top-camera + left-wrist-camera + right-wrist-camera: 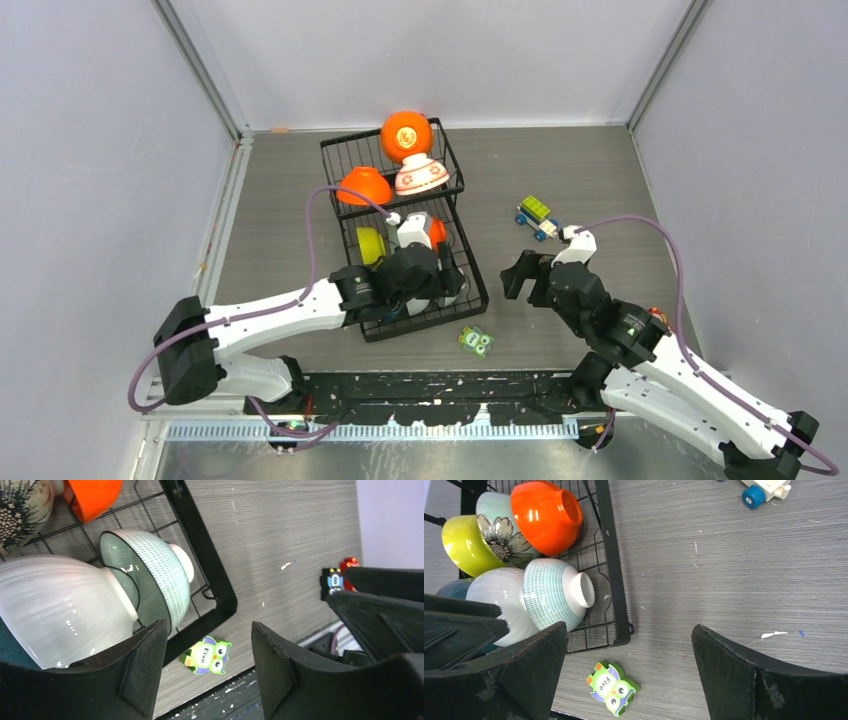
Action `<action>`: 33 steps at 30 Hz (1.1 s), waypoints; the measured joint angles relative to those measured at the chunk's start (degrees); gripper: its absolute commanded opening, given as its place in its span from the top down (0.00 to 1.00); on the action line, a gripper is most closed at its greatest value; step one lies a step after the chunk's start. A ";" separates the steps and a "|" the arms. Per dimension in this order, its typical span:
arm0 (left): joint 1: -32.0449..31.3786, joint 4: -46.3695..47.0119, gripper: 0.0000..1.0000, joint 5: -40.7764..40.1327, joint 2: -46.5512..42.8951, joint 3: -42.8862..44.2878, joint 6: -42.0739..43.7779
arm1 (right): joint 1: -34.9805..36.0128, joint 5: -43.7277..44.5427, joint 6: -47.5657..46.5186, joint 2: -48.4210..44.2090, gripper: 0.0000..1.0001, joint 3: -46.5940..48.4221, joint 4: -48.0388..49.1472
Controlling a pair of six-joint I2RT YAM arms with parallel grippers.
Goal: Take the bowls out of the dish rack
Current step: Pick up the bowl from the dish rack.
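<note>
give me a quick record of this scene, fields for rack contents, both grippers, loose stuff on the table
dish rack far section: back orange bowl, left orange bowl, red-patterned white bowl
near section: lime bowl, flower-print bowl, front orange bowl, ribbed white bowl, mint grid bowl
left gripper: open, over near section, empty
right gripper: open, over table right of rack, empty
loose on table: owl block, toy car
bowls out of rack: none visible

Bright, even light; blurred near jaws
</note>
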 measured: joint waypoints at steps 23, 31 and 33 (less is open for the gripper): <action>-0.11 -1.92 0.38 -5.09 9.44 4.83 -2.08 | 0.00 -2.38 0.13 -7.82 0.03 -5.68 1.14; -0.13 -2.60 0.30 -5.44 8.63 5.07 -3.13 | 0.00 -3.06 0.28 -6.86 0.03 -6.51 2.49; -0.13 -3.28 0.30 -5.44 8.31 5.07 -3.15 | 0.00 -3.21 0.55 -6.73 0.04 -6.71 2.73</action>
